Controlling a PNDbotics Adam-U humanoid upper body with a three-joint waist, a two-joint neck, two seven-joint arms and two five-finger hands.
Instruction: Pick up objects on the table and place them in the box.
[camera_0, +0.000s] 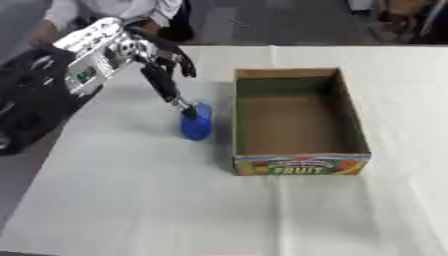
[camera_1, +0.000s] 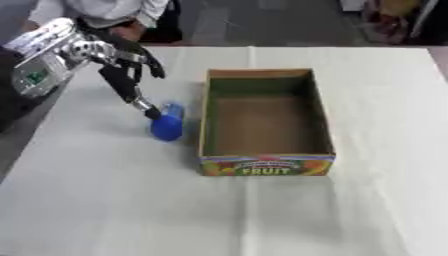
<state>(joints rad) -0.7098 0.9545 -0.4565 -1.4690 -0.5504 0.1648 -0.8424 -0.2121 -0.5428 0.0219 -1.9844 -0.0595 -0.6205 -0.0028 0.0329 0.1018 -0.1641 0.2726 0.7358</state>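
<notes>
1. Here is the left hand (camera_0: 162, 65), coming in from the upper left on a black and silver arm (camera_0: 83, 60); one long finger (camera_0: 166, 87) slants down and its tip meets the top of a blue object (camera_0: 196, 122); the other fingers fan out, relaxed, above the table, curled round nothing; an open hand, touching and not gripping.

2. The blue object lies on the white tablecloth (camera_0: 131, 200), just beside the left wall of the box, outside it; rounded at its near end, narrower toward the fingertip; what kind of thing it is I cannot tell.

3. The cardboard box (camera_0: 359, 130) sits at the middle of the table, long side running away from the robot, open at the top; brown floor bare to the eye, inner walls shaded green; the near outer face carries a colourful fruit print with the word FRUIT (camera_0: 297, 170).

4. In the right eye view the same finger (camera_1: 127, 90) slants down to the blue object, with a narrow strip of cloth showing between object and box wall.

5. The right hand shows in neither view.

6. The tablecloth lies smooth, with faint fold lines crossing it.
</notes>
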